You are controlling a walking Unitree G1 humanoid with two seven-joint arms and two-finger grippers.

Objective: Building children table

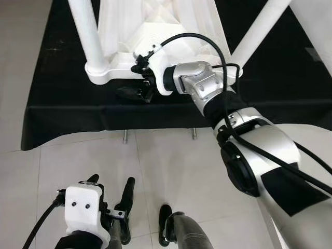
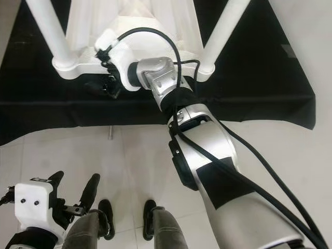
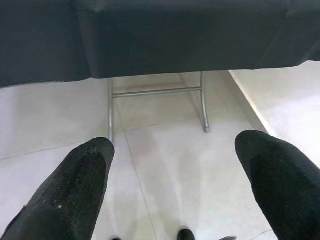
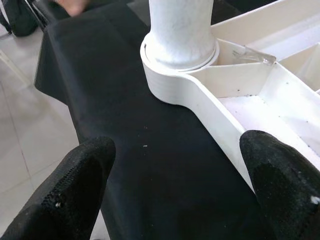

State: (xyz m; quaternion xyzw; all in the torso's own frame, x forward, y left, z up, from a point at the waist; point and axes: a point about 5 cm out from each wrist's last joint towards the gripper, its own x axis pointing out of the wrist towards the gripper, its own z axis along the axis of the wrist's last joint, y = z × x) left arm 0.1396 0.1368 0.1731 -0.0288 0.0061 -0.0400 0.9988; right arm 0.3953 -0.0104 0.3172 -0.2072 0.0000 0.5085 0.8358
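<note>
A white plastic children's table [image 1: 129, 62] lies upside down on a black cloth [image 1: 62, 88]. Its round legs point up, one at the left corner [image 1: 85, 31] and one at the right [image 1: 259, 31]. My right gripper [image 1: 136, 93] reaches forward to the table's near edge, just beside the left corner. It is open, and its wrist view shows the leg socket [image 4: 181, 30] and ribbed underside [image 4: 250, 100] just ahead of the spread fingers [image 4: 85, 175]. My left gripper [image 1: 111, 187] hangs low over the floor, open and holding nothing.
The black cloth covers a folding table with thin metal legs [image 3: 110, 110] on a pale tiled floor [image 1: 78, 161]. My own feet [image 1: 165, 218] stand just in front of the cloth's edge. A dark bag [image 4: 17, 17] sits on the floor beyond the table.
</note>
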